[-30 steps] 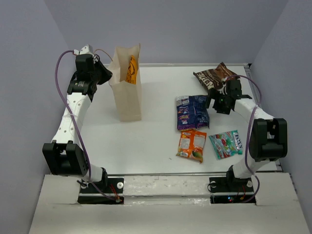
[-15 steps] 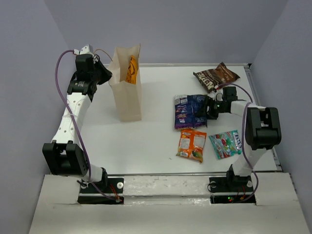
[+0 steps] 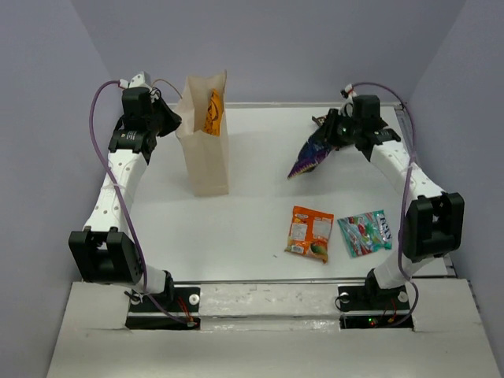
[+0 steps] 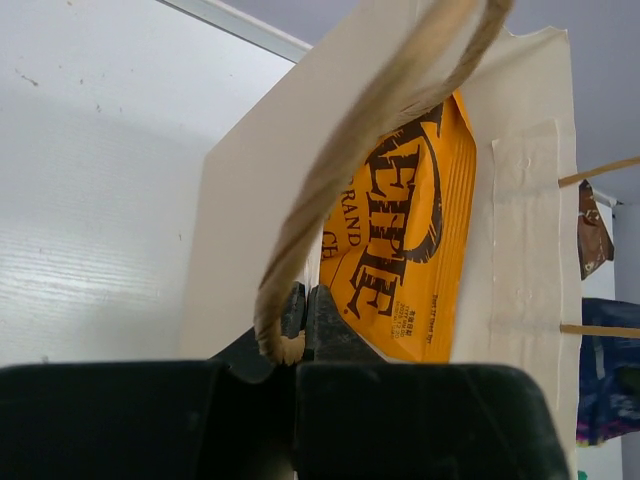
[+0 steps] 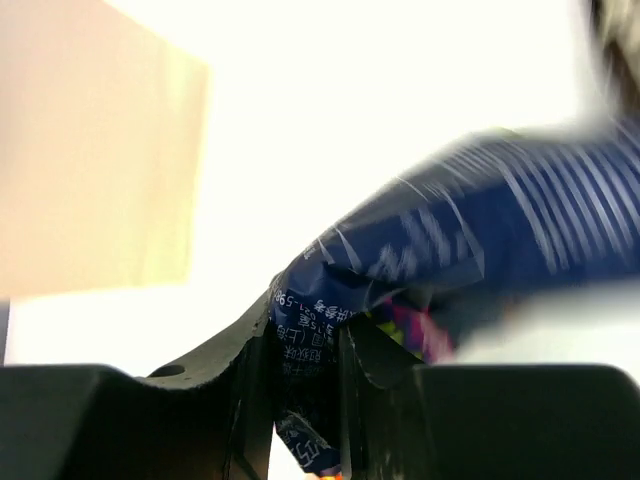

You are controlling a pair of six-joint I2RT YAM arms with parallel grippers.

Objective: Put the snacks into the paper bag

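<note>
The cream paper bag [image 3: 206, 153] stands upright at the back left, with the large orange-yellow chip bag [image 3: 213, 113] inside it. My left gripper [image 3: 175, 122] is shut on the bag's rim beside its cord handle [image 4: 370, 150]; the chip bag [image 4: 410, 240] shows just past the jaws. My right gripper [image 3: 335, 135] is shut on the dark blue bag [image 3: 309, 156], which hangs tilted above the table at the back right. In the right wrist view the blue foil [image 5: 470, 240] is pinched between my fingers. A small orange packet [image 3: 309, 234] and a teal-green packet [image 3: 365, 233] lie flat near the front right.
The brown bag [image 4: 592, 235] lies at the back right; from above my right arm hides most of it. Grey walls close in the table on the left, right and back. The paper bag [image 5: 90, 150] shows to the left in the right wrist view.
My right gripper closed on the dark blue bag and lifted it off the table, up and toward the back. The left arm and paper bag have not moved.
</note>
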